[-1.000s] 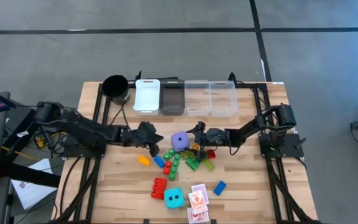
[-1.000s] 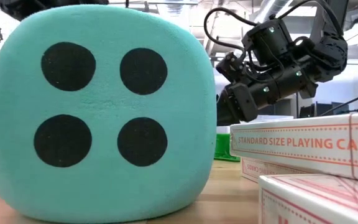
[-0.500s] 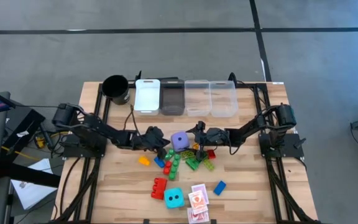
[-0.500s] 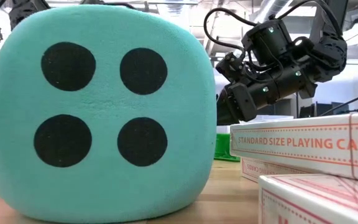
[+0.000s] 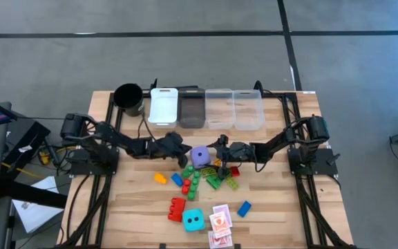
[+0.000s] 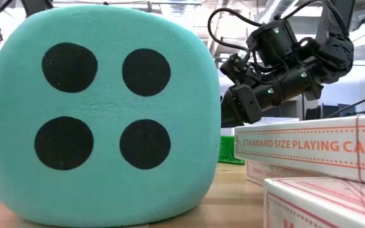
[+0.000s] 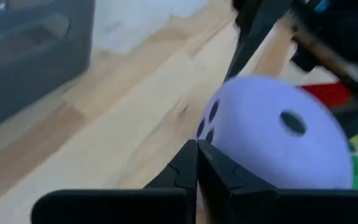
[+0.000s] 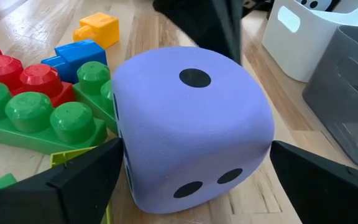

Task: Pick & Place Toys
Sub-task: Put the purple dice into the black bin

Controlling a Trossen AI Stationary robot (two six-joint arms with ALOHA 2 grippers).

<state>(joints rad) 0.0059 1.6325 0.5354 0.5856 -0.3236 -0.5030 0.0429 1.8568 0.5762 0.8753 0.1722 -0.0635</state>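
A purple soft die (image 5: 200, 156) rests on the table's middle, among bricks. My left gripper (image 5: 183, 156) is shut, and its tips stand at the die's left side (image 7: 229, 130). My right gripper (image 5: 218, 156) is open on the die's right. In the right wrist view its two fingers (image 8: 86, 177) stand on either side of the die (image 8: 191, 124). A cyan die (image 5: 193, 220) and red-white card boxes (image 5: 220, 225) lie near the front edge. Green (image 5: 193, 181), blue (image 5: 177, 180) and yellow (image 5: 159, 178) bricks lie in front of the purple die. My left gripper's shut fingertips (image 7: 197, 155) point level from the table's left at the purple die's left face; I cannot tell whether they touch it. My right gripper's open fingers come level from the table's right and flank the die, which sits on the table; I cannot tell whether they touch it.
Several bins stand in a row at the far edge: white (image 5: 163, 106), dark grey (image 5: 191, 107) and two clear (image 5: 233, 108). A black cup (image 5: 128, 97) stands left of them. Red bricks (image 5: 177, 207) and a blue brick (image 5: 244, 208) lie toward the front.
My left gripper has gone toward the table's right edge, up to the purple die. The die and my right gripper have stayed where they were.
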